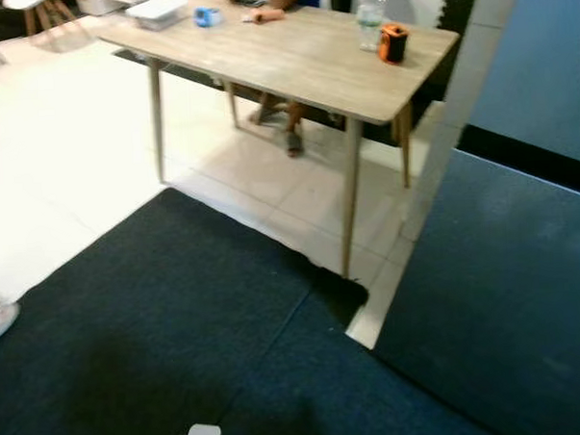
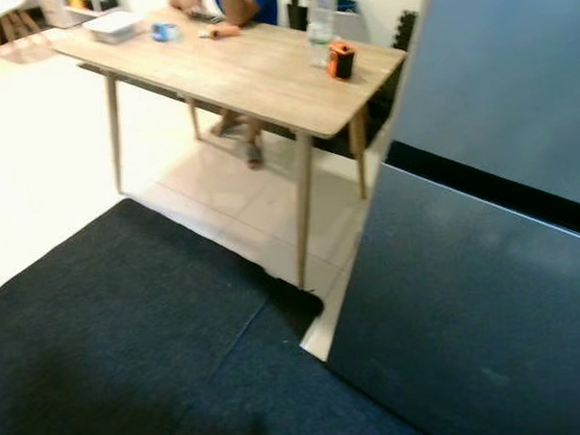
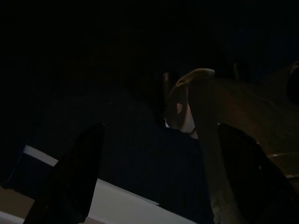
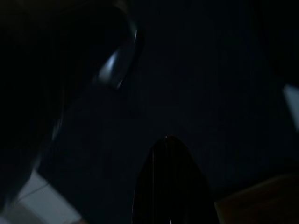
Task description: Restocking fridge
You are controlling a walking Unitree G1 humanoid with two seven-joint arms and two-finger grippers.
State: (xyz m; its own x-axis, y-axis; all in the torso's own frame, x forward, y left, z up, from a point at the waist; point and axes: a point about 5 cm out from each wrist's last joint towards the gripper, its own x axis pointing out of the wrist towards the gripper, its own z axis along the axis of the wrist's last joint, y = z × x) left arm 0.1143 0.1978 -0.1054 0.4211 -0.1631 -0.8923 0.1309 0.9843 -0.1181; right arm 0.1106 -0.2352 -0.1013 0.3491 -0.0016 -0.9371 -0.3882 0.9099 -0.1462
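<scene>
Your left gripper [image 3: 159, 177] hanging in shade, jaws spread wide and empty, right gripper [image 4: 170, 186] too dark to tell, smooth blue-grey fridge [image 2: 485, 267] beside the pale wood-grain surface [image 2: 255, 70], dark flat carpet [image 1: 179, 328] underfoot.

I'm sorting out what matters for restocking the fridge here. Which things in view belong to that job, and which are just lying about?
For the job:
- fridge, doors shut, on the robot's right
- water bottle on the wooden table, a likely item to stock

Lying about:
- orange and black object beside the bottle
- white tray
- small blue object
- dark carpet
- seated person
</scene>
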